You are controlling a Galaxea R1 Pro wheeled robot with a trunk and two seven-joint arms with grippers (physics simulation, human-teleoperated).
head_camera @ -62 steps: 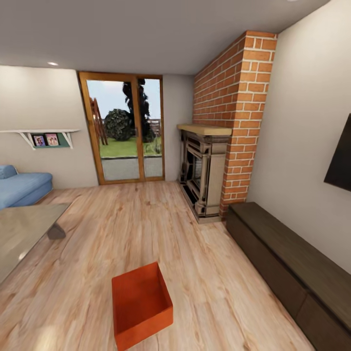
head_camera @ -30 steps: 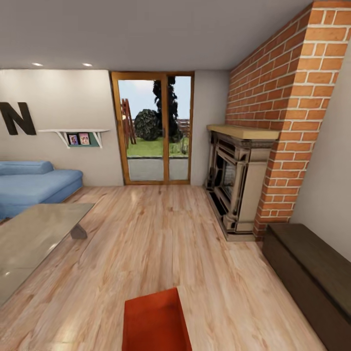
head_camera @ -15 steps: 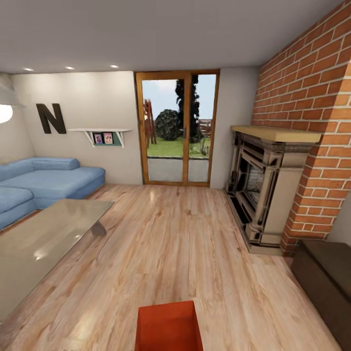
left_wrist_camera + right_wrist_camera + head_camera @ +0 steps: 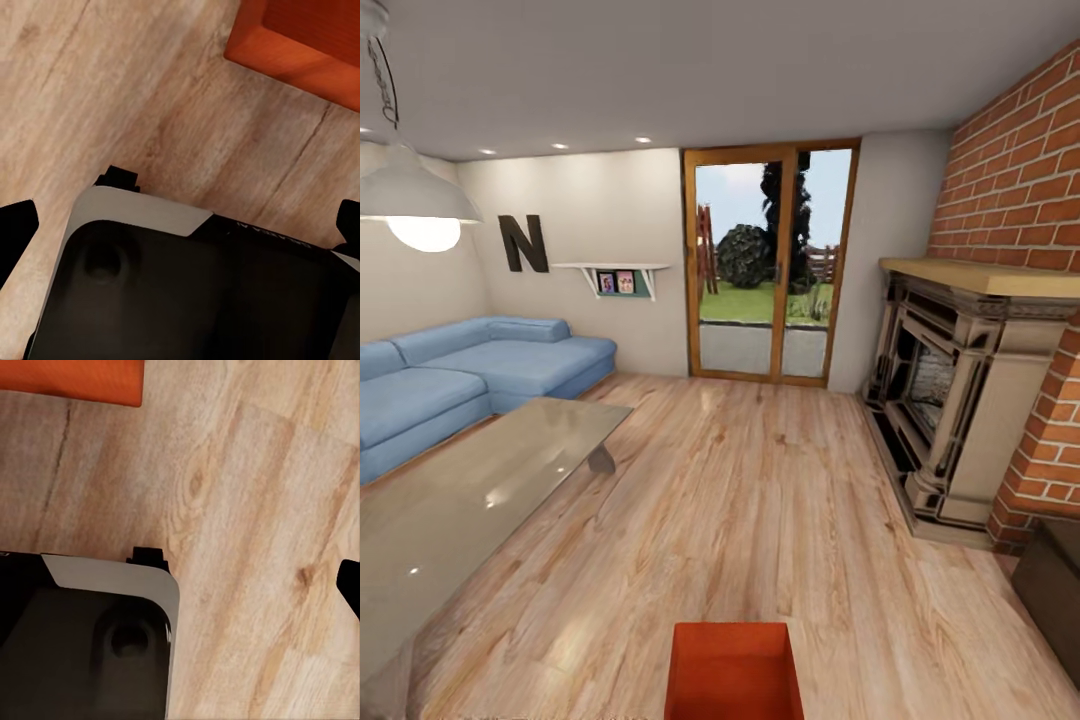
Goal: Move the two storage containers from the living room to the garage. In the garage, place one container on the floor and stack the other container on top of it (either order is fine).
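- Bin point(image 4: 735, 670), one orange storage container, sits on the wood floor point(image 4: 740, 480) just ahead of the robot.
- Pincers: both are spread.
- Rolling closer could bump the bin away.

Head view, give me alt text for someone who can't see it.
An orange-red storage container sits on the light wood plank floor at the bottom centre, cut off by the frame edge. A glass table and blue sofa stand at left, a brick fireplace at right, and glazed wooden doors straight ahead open onto a garden.
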